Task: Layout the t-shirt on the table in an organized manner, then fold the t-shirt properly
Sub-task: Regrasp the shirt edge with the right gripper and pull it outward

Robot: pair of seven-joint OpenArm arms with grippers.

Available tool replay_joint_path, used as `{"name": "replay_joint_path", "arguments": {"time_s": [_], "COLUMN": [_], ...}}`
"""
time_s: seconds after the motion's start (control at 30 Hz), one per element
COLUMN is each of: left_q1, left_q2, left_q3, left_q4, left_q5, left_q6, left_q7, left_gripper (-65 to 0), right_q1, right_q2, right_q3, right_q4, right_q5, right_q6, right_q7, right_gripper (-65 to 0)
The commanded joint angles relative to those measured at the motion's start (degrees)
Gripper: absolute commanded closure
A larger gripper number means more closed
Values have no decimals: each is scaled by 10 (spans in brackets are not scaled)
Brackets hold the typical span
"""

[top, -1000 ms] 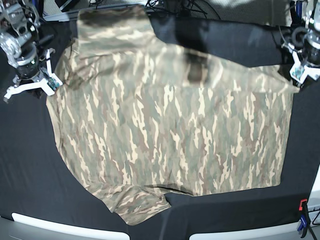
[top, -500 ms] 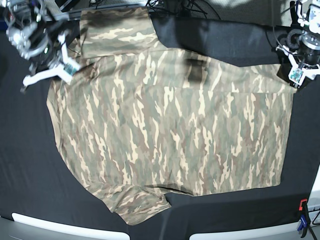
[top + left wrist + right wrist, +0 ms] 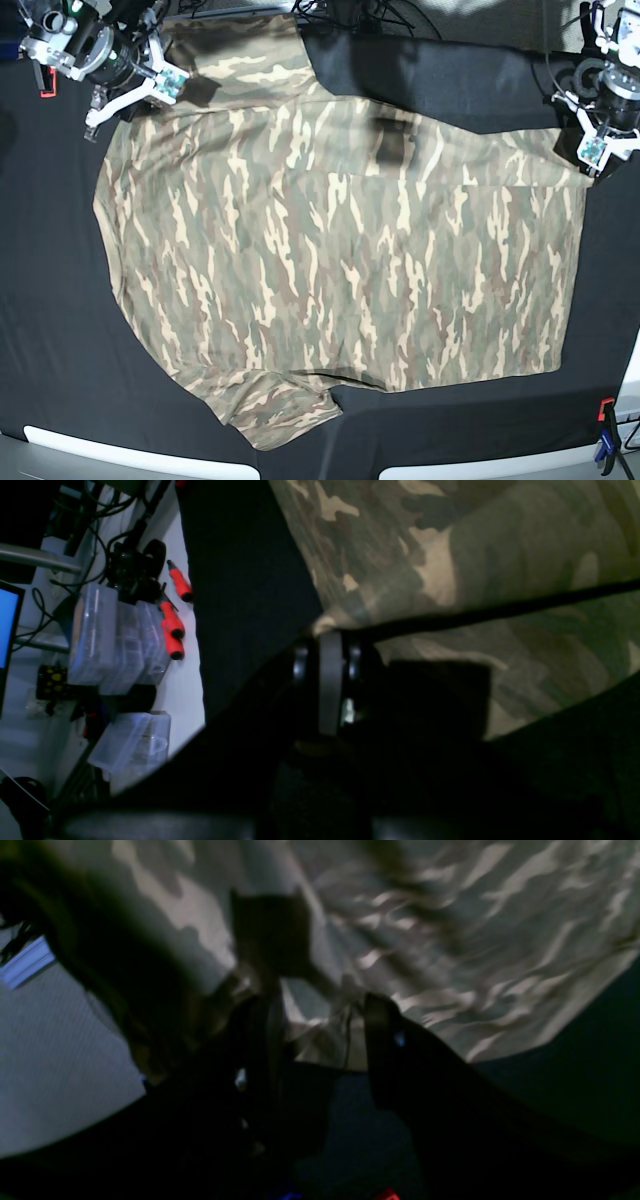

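The camouflage t-shirt (image 3: 340, 250) lies spread flat on the black table (image 3: 60, 330), sleeves at the far left and near left. My right gripper (image 3: 135, 95) hovers open at the far-left sleeve. In the right wrist view its fingers stand apart (image 3: 325, 1015) with the shirt's fabric (image 3: 450, 940) under them. My left gripper (image 3: 593, 150) sits at the shirt's far-right corner. In the left wrist view its jaws are shut (image 3: 330, 630), with the shirt's corner edge (image 3: 450, 555) at their tips.
Red-handled tools (image 3: 172, 622) and clear plastic boxes (image 3: 110, 640) lie beyond the table edge near the left arm. A clamp (image 3: 605, 415) sits at the near right edge. Cables run along the far edge (image 3: 350, 12). White panels (image 3: 100, 447) line the front.
My right arm has moved from the shirt's left edge up to the far-left sleeve, and has opened. My left gripper has hardly moved. The shirt lies as before.
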Motion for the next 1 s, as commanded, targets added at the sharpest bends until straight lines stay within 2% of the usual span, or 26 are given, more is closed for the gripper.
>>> {"name": "replay_joint_path", "arguments": {"time_s": [0.0,0.13,0.33,0.47,0.87,0.9,0.97], "left_q1": [0,0,0,0,0,0,0], "left_q2": [-10,-10,-10,-10,-10,-10,-10], "left_q3": [-5,-5,-5,-5,-5,-5,-5], "left_q4": [7,7,7,7,7,7,7], "left_q5": [3,3,3,3,3,3,3], "left_q6": [10,10,10,10,10,10,10], "left_q7": [-11,-11,-10,-10,-9,-9,-8], "left_gripper": [0,0,0,0,0,0,0], "right_q1": [11,54,151,191,217,217,217], "right_q2": [8,7,-6,-6,-6,-6,-5], "right_q3": [4,-33,-135,-183,-189,-189,-189], "right_q4": [1,-27,-91,-115,-116,-116,-116], "right_q5": [2,2,1,-27,-24,-24,-24], "right_q6": [8,17,17,17,18,22,25], "right_q7": [7,8,-7,-25,-25,-27,-27], "right_gripper": [-257,-257,-257,-257,-253,-227,-118]}}
